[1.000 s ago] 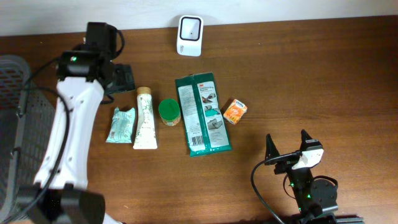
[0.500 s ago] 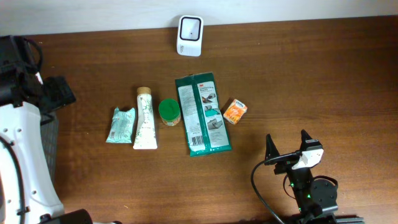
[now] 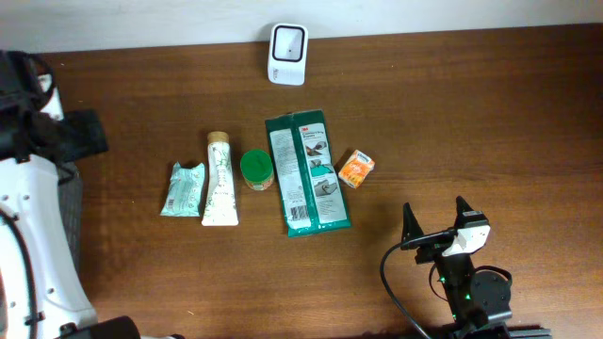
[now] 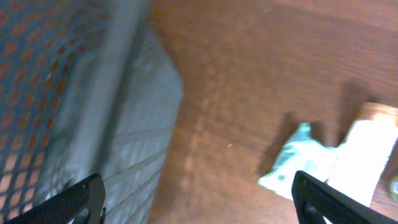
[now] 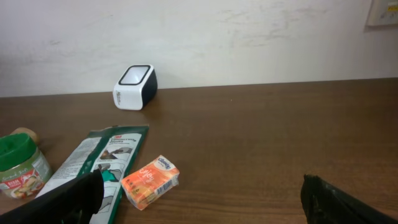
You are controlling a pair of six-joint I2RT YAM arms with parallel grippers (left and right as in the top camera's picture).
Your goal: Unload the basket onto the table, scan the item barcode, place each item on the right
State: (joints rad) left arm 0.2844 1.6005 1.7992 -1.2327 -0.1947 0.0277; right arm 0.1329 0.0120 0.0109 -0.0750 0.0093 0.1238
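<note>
Beside the mesh basket (image 4: 56, 74), left gripper (image 4: 196, 186) hangs spread, empty; best approach the teal packet (image 4: 298, 165) squarely. Right gripper (image 3: 435, 218) spread too.

The right pincer (image 5: 202, 200) stands wide, nothing between its dark fingertips (image 5: 71, 198) at the lower corners. On the brown bench (image 5: 280, 137), a white scanner (image 5: 135, 87) sits by the pale wall (image 5: 249, 37). Nearer lie a small orange packet (image 5: 150, 182), just beside a green flat pack (image 5: 93, 163), and a green-lidded jar (image 5: 22, 165) at the left edge.
</note>
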